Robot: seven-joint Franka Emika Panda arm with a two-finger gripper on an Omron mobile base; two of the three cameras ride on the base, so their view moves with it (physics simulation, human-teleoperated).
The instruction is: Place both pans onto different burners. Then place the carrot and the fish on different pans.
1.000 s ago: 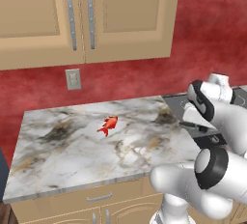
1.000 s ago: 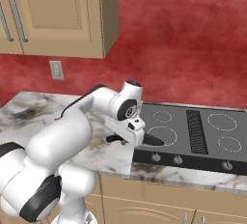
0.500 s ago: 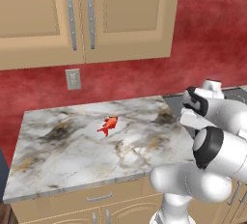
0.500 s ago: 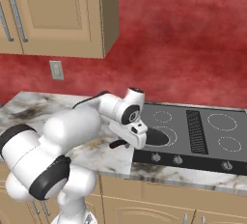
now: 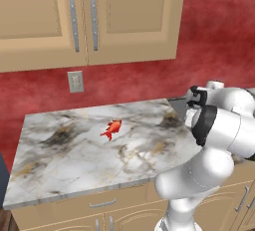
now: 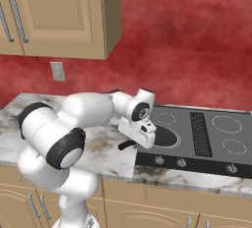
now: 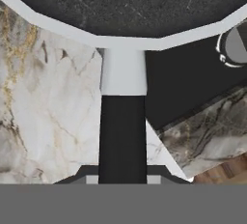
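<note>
A dark round pan [image 6: 163,136] lies on the front left burner of the cooktop [image 6: 199,149]. Its long black handle [image 6: 126,146] sticks out over the marble counter. My gripper [image 6: 141,139] is shut on that handle. In the hand view the pan [image 7: 123,1] spans the top, and the handle [image 7: 123,131] runs straight down into my gripper [image 7: 123,179]. The red-orange fish [image 5: 112,128] lies on the counter, well left of my arm. Other burners [image 6: 226,124] are bare white circles. The carrot is out of view.
The marble counter [image 5: 64,155] stretches left of the cooktop. A row of knobs [image 6: 181,162] lines the cooktop's front edge, and one knob [image 7: 235,47] sits just right of the handle. A slatted vent [image 6: 198,126] divides the cooktop. Wall cabinets [image 5: 84,16] hang above.
The hand has carried the pan a little to the right, further onto the cooktop. The arm's elbow has swung upward. The fish has not moved.
</note>
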